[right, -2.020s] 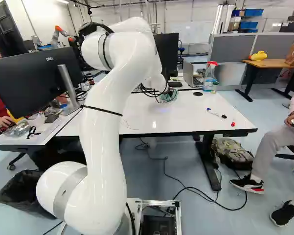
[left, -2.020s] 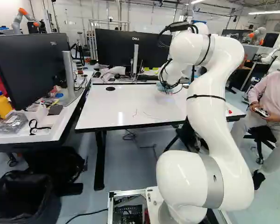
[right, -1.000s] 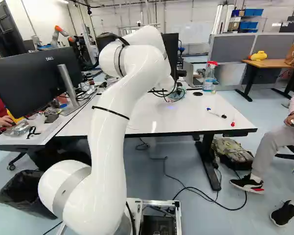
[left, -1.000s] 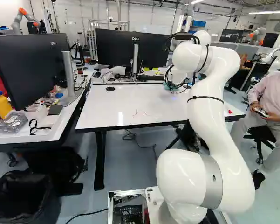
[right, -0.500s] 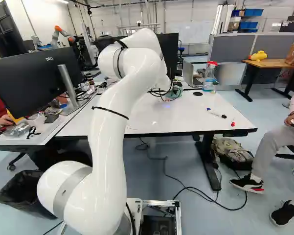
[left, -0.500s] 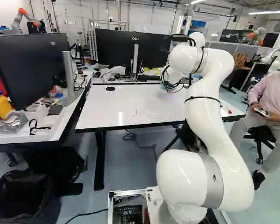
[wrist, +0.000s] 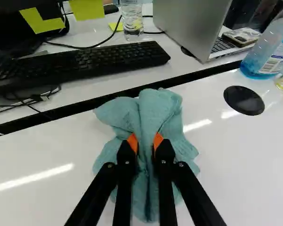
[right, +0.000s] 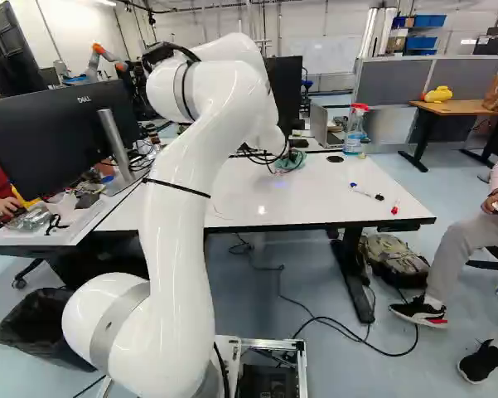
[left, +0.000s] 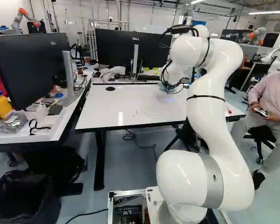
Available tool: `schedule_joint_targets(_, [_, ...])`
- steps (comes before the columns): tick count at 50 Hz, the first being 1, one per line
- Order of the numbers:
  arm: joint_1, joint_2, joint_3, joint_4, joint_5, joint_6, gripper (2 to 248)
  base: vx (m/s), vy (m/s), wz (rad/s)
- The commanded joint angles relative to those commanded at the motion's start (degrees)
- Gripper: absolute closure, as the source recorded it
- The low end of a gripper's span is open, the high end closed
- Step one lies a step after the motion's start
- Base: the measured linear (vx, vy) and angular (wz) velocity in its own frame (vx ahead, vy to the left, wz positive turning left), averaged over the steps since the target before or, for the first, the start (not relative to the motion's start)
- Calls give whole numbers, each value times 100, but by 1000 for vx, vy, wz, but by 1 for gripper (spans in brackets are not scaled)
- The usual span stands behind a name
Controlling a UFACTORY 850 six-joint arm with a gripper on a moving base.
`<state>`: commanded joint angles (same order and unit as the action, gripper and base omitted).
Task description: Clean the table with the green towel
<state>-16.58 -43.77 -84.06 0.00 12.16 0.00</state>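
- White and glossy in the left base view: following the arm (left: 208,79) up from its joint, out over the white table (left: 112,105) to the black gripper (left: 166,85), low near the far edge. Noting thin red marks (left: 135,112) on the tabletop, too.
- Same view, down at the left: looking into a black bin (left: 25,196), lined with a dark bag, too dark inside to read. Spotting above it a yellow bottle (left: 2,104) with a blue cap, and a crumpled silvery bag (left: 12,122) on the side desk, contents unclear.
- Over to the right base view: finding the green towel (right: 291,162) bunched on the table near its far edge, just beside the wrist cables. Passing to a red-headed spray bottle (right: 355,124), farther right, and a small jar (right: 365,143) beside it. Catching blue boxes (right: 429,20) on the background shelf, contents hidden.
- Into the wrist view now: drawn in on a fold of the towel, pinching it between both orange pads (wrist: 158,140), with cloth spreading out on either side. Showing clear blue liquid low in the spray bottle and yellowish liquid in the jar. Seeing ahead, past the table edge, a black keyboard (wrist: 84,61), a laptop (wrist: 190,26) and a clear vessel (wrist: 132,22), contents hard to tell.
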Motion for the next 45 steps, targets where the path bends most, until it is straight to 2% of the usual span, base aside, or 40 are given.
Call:
schedule_joint_targets(12, [-61,277,394,0,0,0,195,0,0,0])
schedule_joint_targets(19, [-137,340,483,0,0,0,195,0,0,0])
schedule_joint_targets(33, [-292,166,237,0,0,0,195,0,0,0])
schedule_joint_targets(45, [-321,-125,-178,0,0,0,195,0,0,0])
